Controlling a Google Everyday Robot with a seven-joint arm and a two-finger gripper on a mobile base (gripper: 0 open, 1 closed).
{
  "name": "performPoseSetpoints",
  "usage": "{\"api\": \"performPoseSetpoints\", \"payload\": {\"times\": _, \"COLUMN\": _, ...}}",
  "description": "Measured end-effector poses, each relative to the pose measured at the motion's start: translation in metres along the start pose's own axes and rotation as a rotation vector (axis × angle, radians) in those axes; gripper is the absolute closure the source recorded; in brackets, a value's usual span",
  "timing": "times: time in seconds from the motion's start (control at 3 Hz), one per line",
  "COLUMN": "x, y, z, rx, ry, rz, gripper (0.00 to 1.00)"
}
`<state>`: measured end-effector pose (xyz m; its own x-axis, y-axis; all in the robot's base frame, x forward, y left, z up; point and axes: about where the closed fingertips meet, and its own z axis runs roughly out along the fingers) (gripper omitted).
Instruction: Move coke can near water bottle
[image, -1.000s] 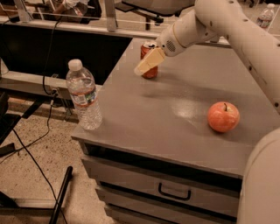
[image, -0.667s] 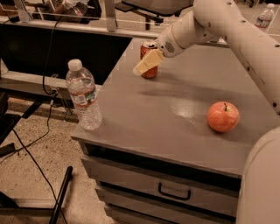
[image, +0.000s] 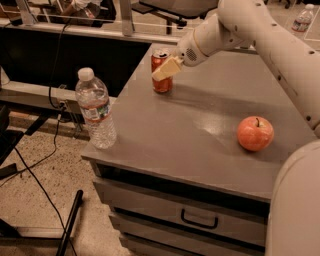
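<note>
Red aluminium first: the coke can (image: 161, 84) stands upright in the upper middle of the frame, at the far edge of the grey cabinet top (image: 200, 145). The gripper (image: 166, 70) is at the can, its cream-coloured end overlapping the can's upper front. I cannot tell whether it is clamped on the can or only alongside it.

The water bottle (image: 96, 111) stands upright at centre left of the frame, on the near left corner of the top, well apart from the can.

Progress, as I judge it: the reach to the can is made. The carry across and the set-down beside the bottle are not yet done. An apple (image: 255, 133) at the right looks clear of that route.

Markings: the can's lettering is not legible to me. The bottle's label band shows pale and reddish, with no readable text.
</note>
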<state>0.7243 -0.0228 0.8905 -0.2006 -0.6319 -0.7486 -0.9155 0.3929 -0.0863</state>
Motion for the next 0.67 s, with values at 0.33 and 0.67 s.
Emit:
{"api": "performPoseSetpoints", "payload": {"times": 0.33, "x": -0.003, "y": 0.012, "z": -0.010, "rx": -0.043, "ry": 0.006, "rz": 0.014, "gripper": 0.90}}
{"api": "performPoseSetpoints", "payload": {"times": 0.67, "x": -0.015, "y": 0.037, "z": -0.034, "rx": -0.061, "ry": -0.001, "rz": 0.018, "gripper": 1.00}}
